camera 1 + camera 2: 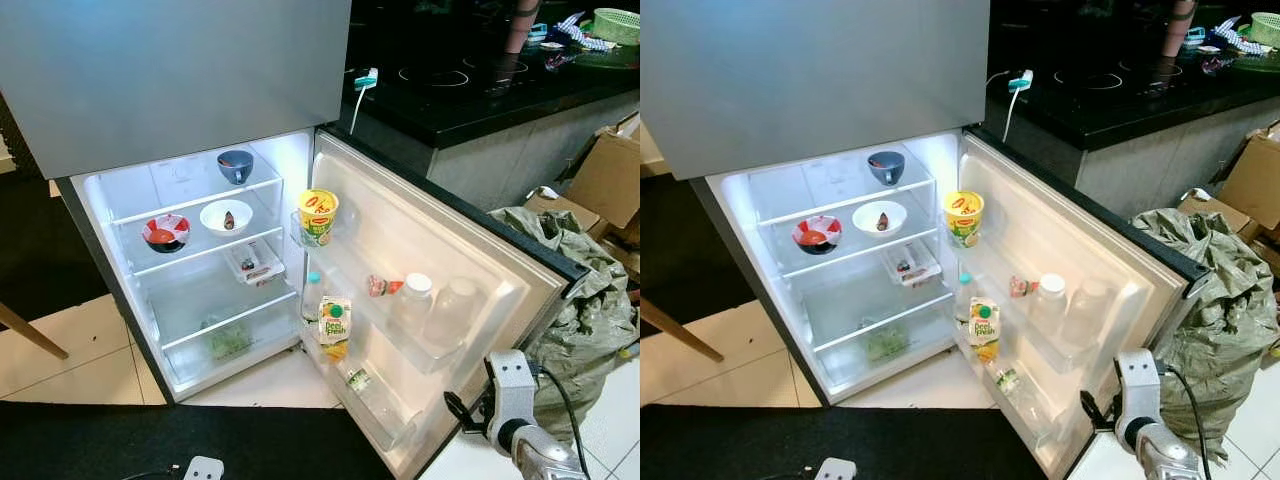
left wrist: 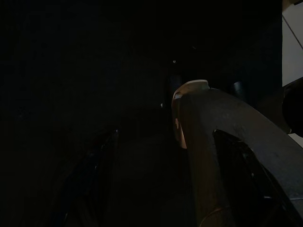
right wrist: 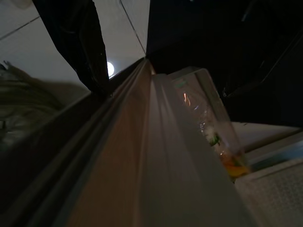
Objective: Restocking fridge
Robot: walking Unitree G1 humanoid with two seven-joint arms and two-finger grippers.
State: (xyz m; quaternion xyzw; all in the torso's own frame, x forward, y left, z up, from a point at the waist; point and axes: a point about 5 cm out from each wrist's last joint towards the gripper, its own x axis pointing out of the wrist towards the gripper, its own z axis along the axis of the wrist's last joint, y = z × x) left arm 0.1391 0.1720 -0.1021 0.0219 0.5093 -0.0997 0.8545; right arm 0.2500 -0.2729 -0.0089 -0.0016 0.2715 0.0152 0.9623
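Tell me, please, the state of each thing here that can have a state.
Silver fridge lower door: swung wide open.
Fridge interior light: on.
Blue bowl: upright on top glass shelf.
White bowl: upright, something small inside.
Yellow instant noodle cup: upright, sealed, in door rack.
Green-capped juice carton: upright, capped.
Right gripper: at door's edge.

My head views are sharp; the fridge [image 1: 190, 250] glows white from its own interior light, washing out the open door [image 1: 430, 290]. The counter [image 1: 470, 90] stays dark. My left wrist view is almost black; my right wrist view is dim and soft.
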